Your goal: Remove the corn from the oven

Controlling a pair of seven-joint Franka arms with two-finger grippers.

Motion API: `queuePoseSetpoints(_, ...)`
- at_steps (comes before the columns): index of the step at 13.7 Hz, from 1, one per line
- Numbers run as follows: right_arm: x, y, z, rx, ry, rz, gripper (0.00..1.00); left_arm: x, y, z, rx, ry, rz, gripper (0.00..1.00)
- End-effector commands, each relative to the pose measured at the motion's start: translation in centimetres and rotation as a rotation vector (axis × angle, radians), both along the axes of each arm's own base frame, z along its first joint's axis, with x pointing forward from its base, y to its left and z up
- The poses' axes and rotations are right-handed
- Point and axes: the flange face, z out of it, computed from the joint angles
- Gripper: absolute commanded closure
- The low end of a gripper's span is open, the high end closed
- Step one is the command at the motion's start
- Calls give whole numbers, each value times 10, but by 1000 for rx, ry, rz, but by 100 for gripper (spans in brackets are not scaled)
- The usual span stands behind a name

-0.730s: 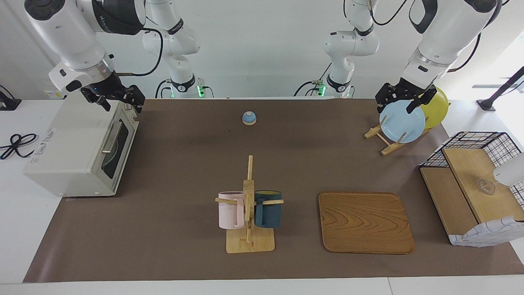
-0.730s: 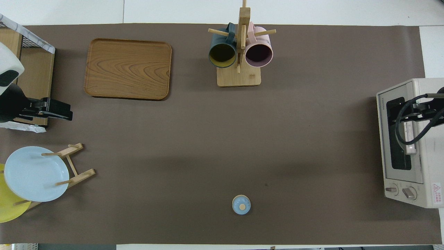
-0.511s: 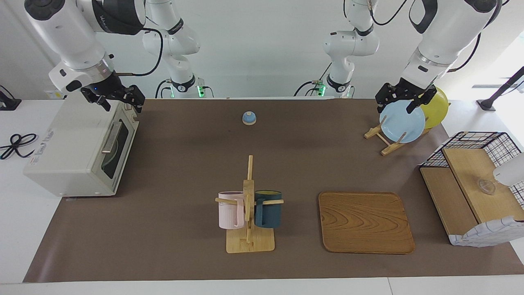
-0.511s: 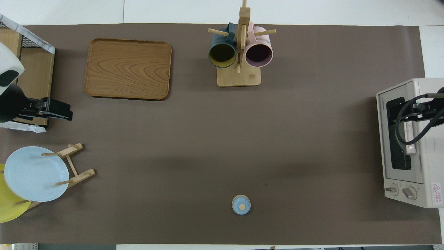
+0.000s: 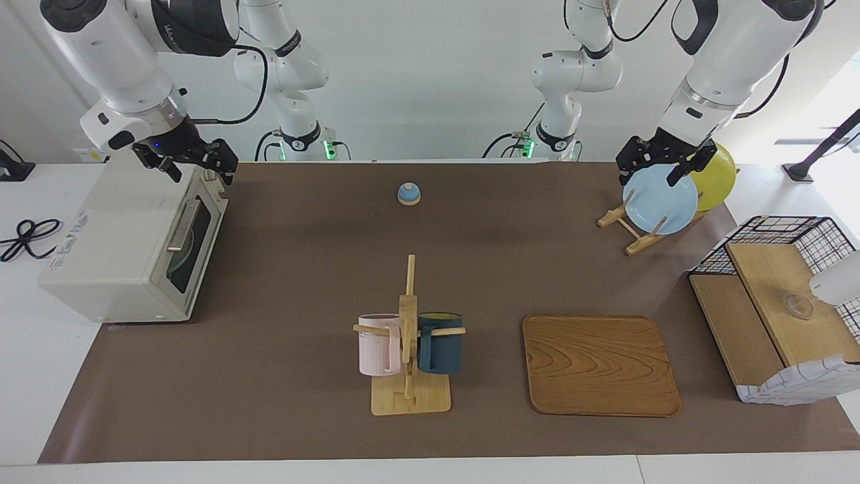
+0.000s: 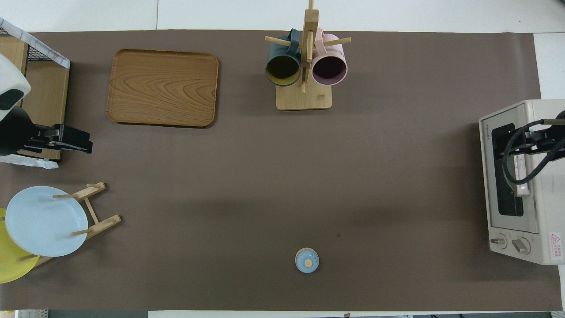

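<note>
The cream-white oven (image 5: 121,235) (image 6: 549,198) stands at the right arm's end of the table, its dark glass door (image 5: 193,245) closed behind the metal bar handle (image 5: 183,225). The corn is hidden. My right gripper (image 5: 197,169) hangs open and empty just above the oven's top edge, near the middle of the door side. My left gripper (image 5: 650,176) (image 6: 73,139) hangs open and empty in the air near the wire basket at the left arm's end.
A light blue plate (image 5: 660,199) and a yellow plate (image 5: 720,176) lean in a wooden rack. A wire basket (image 5: 779,228) with wooden boards, a wooden tray (image 5: 600,363), a mug stand (image 5: 408,349) with two mugs and a small blue lid (image 5: 408,193) stand on the brown mat.
</note>
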Motion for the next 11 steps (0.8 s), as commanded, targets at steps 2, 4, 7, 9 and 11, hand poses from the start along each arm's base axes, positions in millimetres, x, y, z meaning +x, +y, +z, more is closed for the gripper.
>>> queuePoseSetpoints(2,-6,0,-2,39,-4,33,0,-6,1,3,14,-1,3,0)
queuePoseSetpoints(4,-6,2,-8,40,-37,64,69,-6,2,3,14,-1,5,0)
queuePoseSetpoints(7,-11,2,-24,41,-43,117,100,-6,1,3,14,-1,3,0)
queuePoseSetpoints(9,-13,-2,-31,30,-55,171,100,-6,2,3,14,-1,5,0)
queuePoseSetpoints(11,-14,-9,-47,-4,-56,211,100,-6,1,3,14,-1,3,0)
